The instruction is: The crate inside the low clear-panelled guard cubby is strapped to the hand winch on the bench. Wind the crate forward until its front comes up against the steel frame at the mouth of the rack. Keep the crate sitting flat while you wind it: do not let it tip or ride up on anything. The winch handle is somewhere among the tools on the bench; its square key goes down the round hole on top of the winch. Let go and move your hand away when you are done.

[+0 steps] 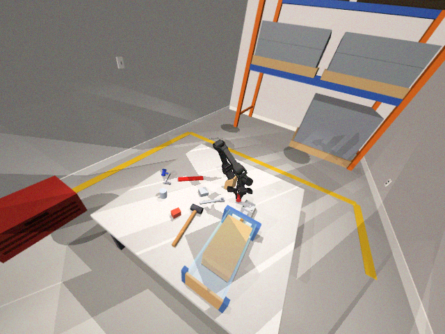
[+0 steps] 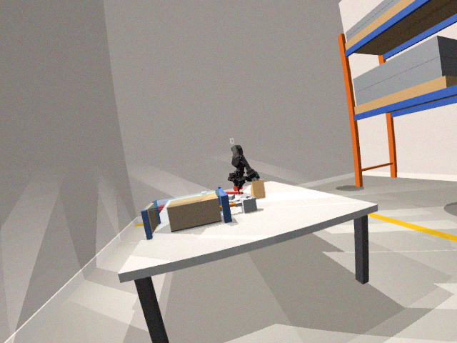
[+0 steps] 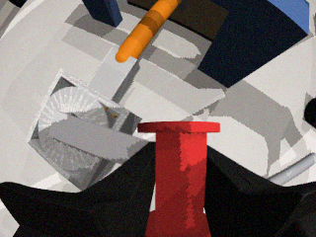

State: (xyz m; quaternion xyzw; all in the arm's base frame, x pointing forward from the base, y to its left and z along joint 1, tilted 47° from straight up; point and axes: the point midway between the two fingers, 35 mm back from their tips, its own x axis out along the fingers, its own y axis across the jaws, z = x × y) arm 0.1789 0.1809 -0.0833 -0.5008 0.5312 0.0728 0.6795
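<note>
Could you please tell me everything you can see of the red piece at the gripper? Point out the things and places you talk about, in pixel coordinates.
The red piece (image 1: 238, 197) (image 2: 236, 189) (image 3: 181, 173) is a glossy, plastic-looking cylinder with a thin, wider flange at one end; towards the other end it broadens again. The gripper (image 1: 238, 194) (image 2: 238, 189) (image 3: 176, 148) is shut on it, a black finger against either side. It is beside the winch (image 1: 247, 208) (image 2: 248, 204) (image 3: 74, 128). Its far end is cut off in the wrist view, so I cannot tell what is there.
</note>
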